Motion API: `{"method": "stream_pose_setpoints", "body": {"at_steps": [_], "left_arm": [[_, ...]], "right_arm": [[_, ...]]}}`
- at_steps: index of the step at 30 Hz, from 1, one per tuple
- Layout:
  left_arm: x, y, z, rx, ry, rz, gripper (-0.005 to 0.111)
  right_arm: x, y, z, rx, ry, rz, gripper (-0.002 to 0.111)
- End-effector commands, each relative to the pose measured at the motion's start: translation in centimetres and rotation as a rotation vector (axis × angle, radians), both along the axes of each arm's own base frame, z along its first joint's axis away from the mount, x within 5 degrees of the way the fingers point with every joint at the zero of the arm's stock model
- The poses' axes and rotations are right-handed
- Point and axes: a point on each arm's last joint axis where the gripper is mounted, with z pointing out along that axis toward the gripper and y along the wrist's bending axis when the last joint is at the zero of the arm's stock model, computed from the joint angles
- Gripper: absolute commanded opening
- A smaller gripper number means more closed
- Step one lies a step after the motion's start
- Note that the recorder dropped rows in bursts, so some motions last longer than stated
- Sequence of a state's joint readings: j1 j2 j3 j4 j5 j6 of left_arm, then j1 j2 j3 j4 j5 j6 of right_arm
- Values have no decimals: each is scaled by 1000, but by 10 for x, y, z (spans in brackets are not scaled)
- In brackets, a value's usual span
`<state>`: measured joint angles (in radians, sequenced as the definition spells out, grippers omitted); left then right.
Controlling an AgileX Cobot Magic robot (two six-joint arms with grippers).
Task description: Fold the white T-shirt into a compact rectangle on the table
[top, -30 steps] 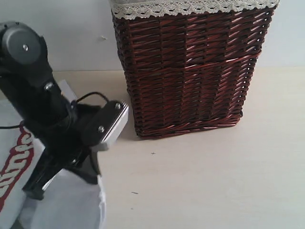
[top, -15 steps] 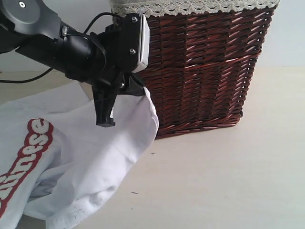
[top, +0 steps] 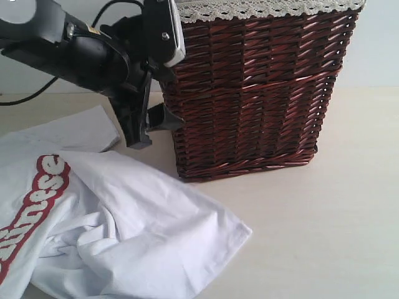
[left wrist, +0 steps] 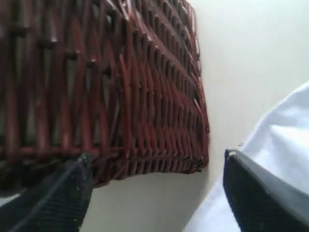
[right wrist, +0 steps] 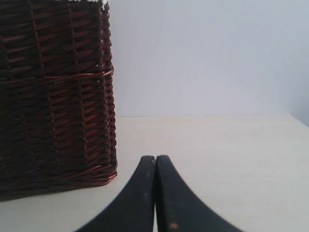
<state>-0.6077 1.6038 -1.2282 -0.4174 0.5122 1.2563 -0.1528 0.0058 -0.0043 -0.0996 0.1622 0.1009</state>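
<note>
The white T-shirt (top: pixel 131 230) lies rumpled on the table (top: pixel 312 212) at the lower left, its red-outlined lettering (top: pixel 31 199) facing up and one corner reaching toward the middle. My left gripper (top: pixel 154 129) hangs open high above the table, close to the basket's left corner, with nothing between its fingers. In the left wrist view the left gripper (left wrist: pixel 154 193) has its jaws wide apart over bare table, and a strip of the T-shirt (left wrist: pixel 285 130) shows beside one finger. My right gripper (right wrist: pixel 155 160) is shut and empty, well above the table (right wrist: pixel 217 145); the exterior view does not show it.
A tall dark brown wicker basket (top: pixel 249 93) with cream lace trim (top: pixel 262 7) stands at the back centre, right beside the left gripper. The basket (left wrist: pixel 120 87) fills much of the left wrist view, and the basket (right wrist: pixel 53 96) stands off to one side of the right gripper.
The left gripper carried a shirt corner up toward the basket, then opened. The cloth dropped and now lies spread on the table. The gripper stays raised by the basket.
</note>
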Motion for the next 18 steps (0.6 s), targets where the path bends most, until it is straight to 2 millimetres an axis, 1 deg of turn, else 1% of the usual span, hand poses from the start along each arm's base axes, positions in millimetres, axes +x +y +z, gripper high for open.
{"method": "stream_pose_setpoints", "body": {"at_steps": [1, 3, 5, 8, 9, 11, 13, 16, 18], "left_arm": [[-7, 7, 23, -64, -37, 43, 72], [-13, 9, 28, -108, 35, 92, 70], [-20, 11, 24, -105, 172, 142, 64], [-31, 17, -2, 80, 395, 130, 52], [-34, 19, -12, 154, 481, 131, 51], [-40, 23, -32, 261, 631, 164, 54], [-45, 29, -54, 360, 731, 202, 60], [-56, 40, -80, 479, 795, 207, 64], [-61, 48, -95, 526, 786, 211, 64]], "right_arm": [[0, 0, 0, 2, -10, -3, 0], [0, 0, 0, 2, -10, -3, 0], [0, 0, 0, 2, -10, -3, 0], [0, 0, 0, 2, -10, -3, 0], [0, 0, 0, 2, -10, -3, 0], [0, 0, 0, 2, -10, -3, 0], [0, 0, 0, 2, -10, -3, 0], [0, 0, 0, 2, -10, -3, 0], [0, 0, 0, 2, -10, -3, 0]]}}
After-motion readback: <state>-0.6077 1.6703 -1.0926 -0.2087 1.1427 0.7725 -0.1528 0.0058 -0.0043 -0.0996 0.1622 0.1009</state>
